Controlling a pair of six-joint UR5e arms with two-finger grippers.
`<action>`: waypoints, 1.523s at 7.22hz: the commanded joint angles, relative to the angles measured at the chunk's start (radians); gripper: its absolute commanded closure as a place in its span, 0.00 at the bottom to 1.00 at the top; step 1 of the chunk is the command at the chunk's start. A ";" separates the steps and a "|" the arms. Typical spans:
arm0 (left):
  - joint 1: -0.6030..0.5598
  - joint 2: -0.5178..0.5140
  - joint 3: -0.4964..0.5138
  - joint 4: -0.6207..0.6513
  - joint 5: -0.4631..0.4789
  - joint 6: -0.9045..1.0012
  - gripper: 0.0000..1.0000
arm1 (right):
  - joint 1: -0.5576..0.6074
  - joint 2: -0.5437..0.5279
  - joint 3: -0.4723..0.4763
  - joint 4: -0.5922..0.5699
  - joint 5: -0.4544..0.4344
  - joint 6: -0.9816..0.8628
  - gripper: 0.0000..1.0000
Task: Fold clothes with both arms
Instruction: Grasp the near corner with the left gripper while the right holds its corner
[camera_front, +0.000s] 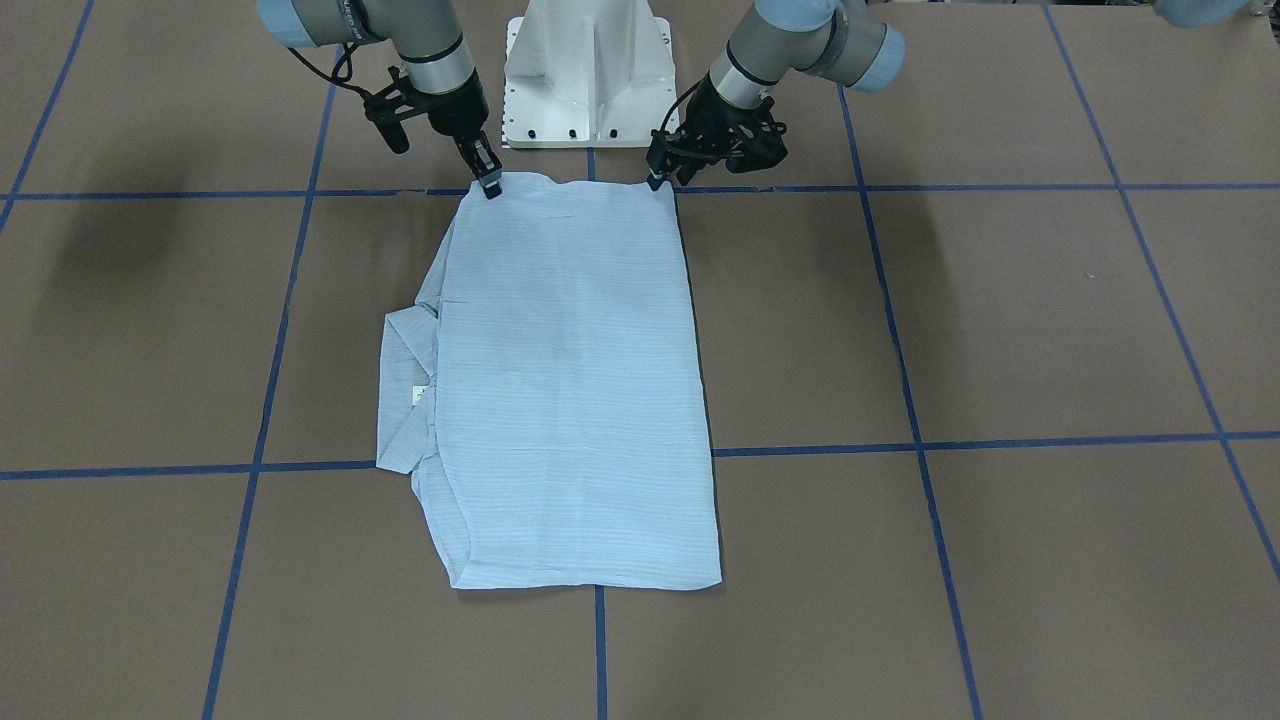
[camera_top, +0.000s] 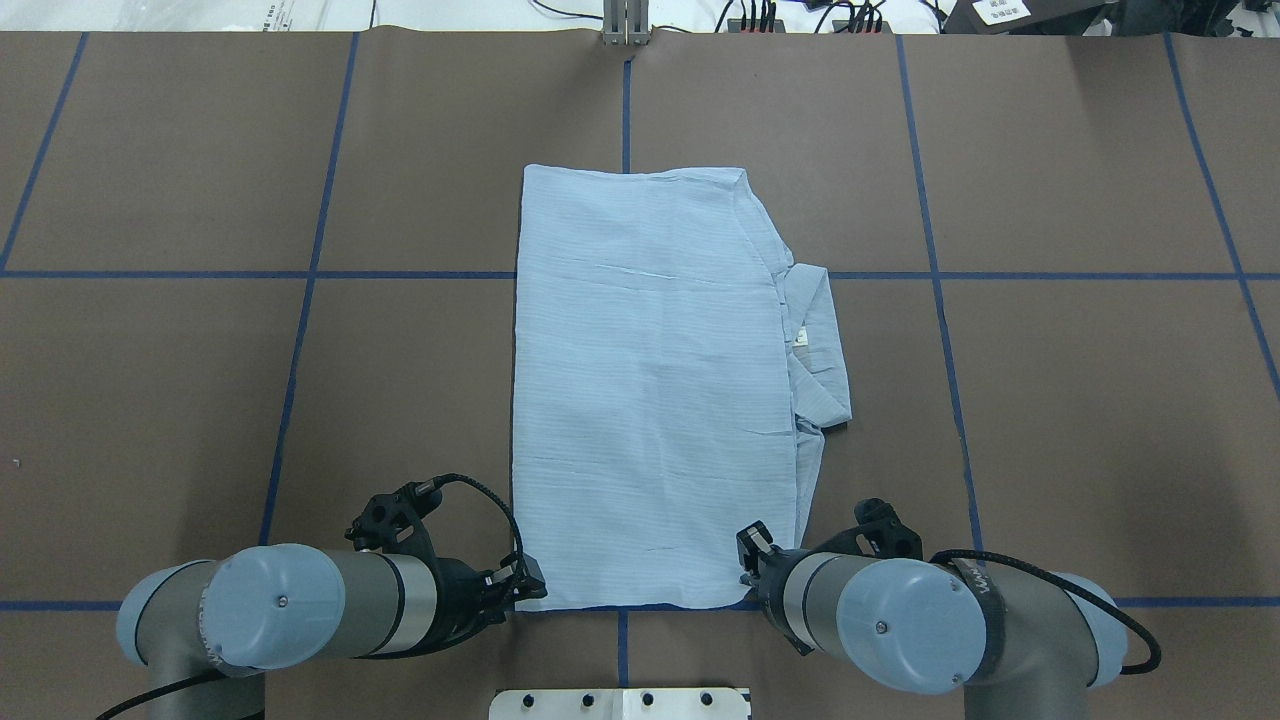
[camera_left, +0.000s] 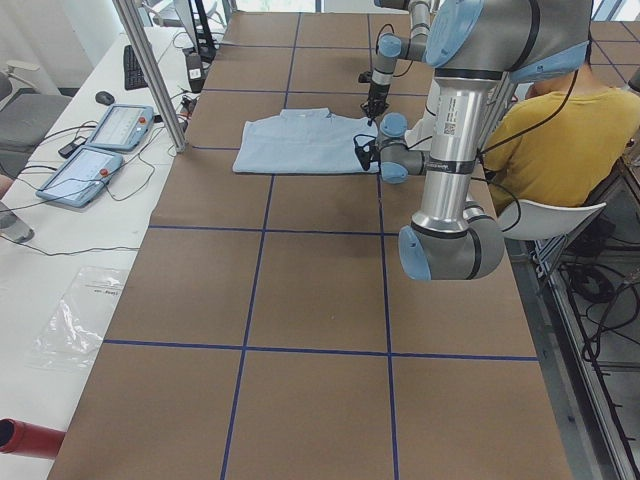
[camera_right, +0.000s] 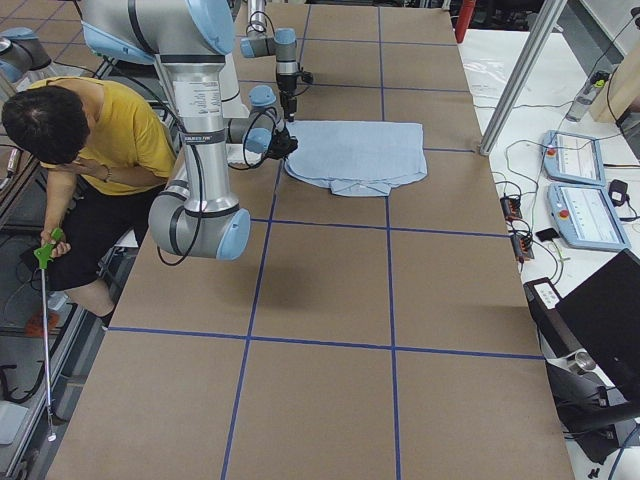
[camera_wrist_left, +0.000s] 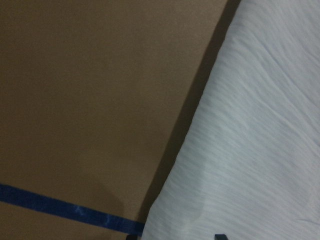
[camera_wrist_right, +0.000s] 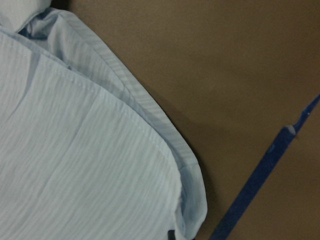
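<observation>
I see a brown table (camera_front: 1000, 320) crossed with blue tape; at its middle the light-blue shirt (camera_front: 570, 380) lies flat, folded into a long rectangle, its collar (camera_front: 400, 400) poking out on the robot's right. It looks thin, light and limp, likely to sag, so I judge the two corners nearest the robot the best hold. The left gripper (camera_front: 655, 180) and right gripper (camera_front: 490, 185) sit at those corners, the left with its fingers parted, the right pinching cloth.
</observation>
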 joint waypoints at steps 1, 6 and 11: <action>0.001 -0.002 0.003 0.006 0.018 0.003 0.40 | 0.001 -0.001 0.000 0.000 0.000 0.000 1.00; 0.001 -0.011 0.016 0.006 0.023 0.002 0.98 | 0.001 -0.002 0.002 0.000 -0.001 0.000 1.00; 0.001 -0.022 -0.011 0.008 0.021 -0.011 1.00 | 0.004 -0.004 0.017 -0.002 -0.002 0.000 1.00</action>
